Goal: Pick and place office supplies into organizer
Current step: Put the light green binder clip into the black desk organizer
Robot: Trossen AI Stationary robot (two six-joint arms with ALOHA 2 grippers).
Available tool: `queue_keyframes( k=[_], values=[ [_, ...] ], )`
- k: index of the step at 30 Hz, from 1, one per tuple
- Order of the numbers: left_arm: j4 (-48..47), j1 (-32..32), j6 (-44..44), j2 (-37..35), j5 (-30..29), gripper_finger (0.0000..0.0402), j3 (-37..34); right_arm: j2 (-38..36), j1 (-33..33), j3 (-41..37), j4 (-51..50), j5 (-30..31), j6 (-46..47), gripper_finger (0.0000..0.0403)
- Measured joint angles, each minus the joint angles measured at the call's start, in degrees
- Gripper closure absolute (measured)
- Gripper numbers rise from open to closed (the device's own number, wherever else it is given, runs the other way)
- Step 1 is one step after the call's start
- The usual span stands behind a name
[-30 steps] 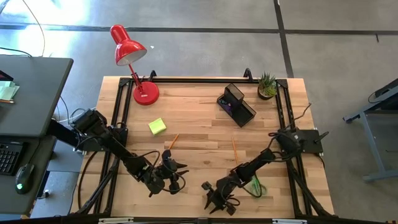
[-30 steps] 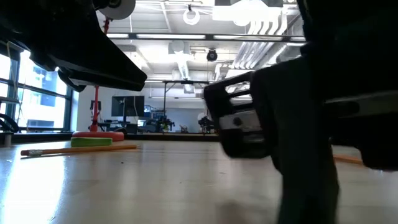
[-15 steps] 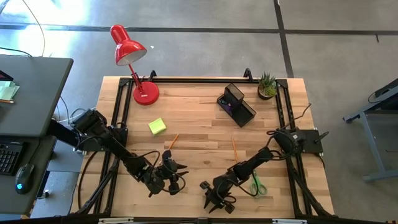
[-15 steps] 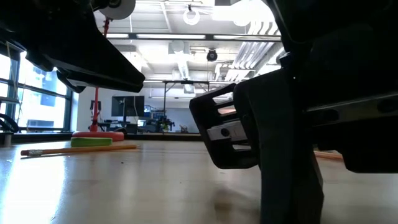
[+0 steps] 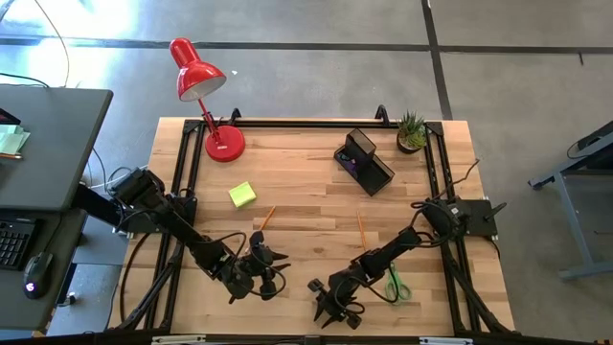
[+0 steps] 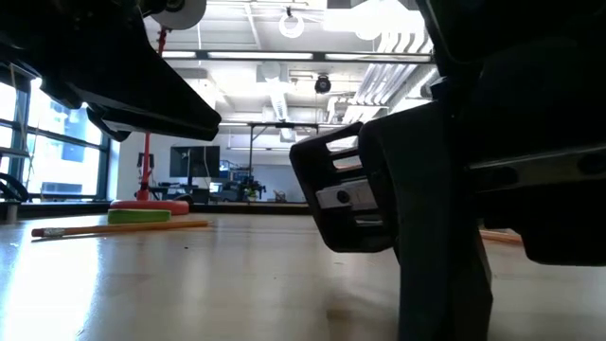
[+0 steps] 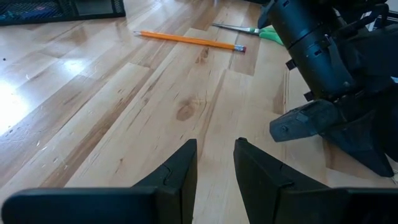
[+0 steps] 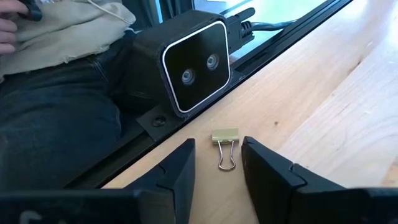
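Note:
My right gripper stands open low over the table near its near edge. In the right wrist view a small binder clip lies flat on the wood between and just ahead of the gripper's fingertips, untouched. My left gripper hovers open beside it with nothing between its fingers. A yellow-green sticky-note block, two orange pencils and green-handled scissors lie on the table. The black mesh organizer stands at the far right.
A red desk lamp stands at the far left and a small potted plant at the far right corner. A black camera box sits on the near rail just beyond the clip, and a seated person is behind it.
My right arm has edged a little toward the table's left edge, and the scissors' handles now show beside it. My left arm has kept still.

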Motion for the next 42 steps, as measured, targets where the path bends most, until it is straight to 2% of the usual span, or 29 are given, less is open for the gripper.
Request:
queue_keyframes(
  k=[5,18,34,37,42],
  values=[
    [0.0,0.0,0.0,0.0,-0.2,0.0309,0.0,0.1,-0.3,0.0,0.0,0.3,-0.5,0.0297],
    [0.0,0.0,0.0,0.0,-0.5,0.0309,0.0,0.0,-1.5,0.1,-1.0,3.1,-0.9,0.0397],
    [0.0,0.0,0.0,0.0,-0.2,0.0309,0.0,-1.8,-5.6,0.1,-7.7,2.8,1.2,0.04],
    [0.0,0.0,0.0,0.0,-0.2,0.0309,0.0,-4.9,-7.0,-0.1,-13.2,5.1,1.0,0.0402],
    [-0.2,0.0,0.0,0.0,-0.2,0.0309,0.0,-10.7,-7.9,-0.2,-26.0,14.6,-2.5,0.0402]
  ],
)
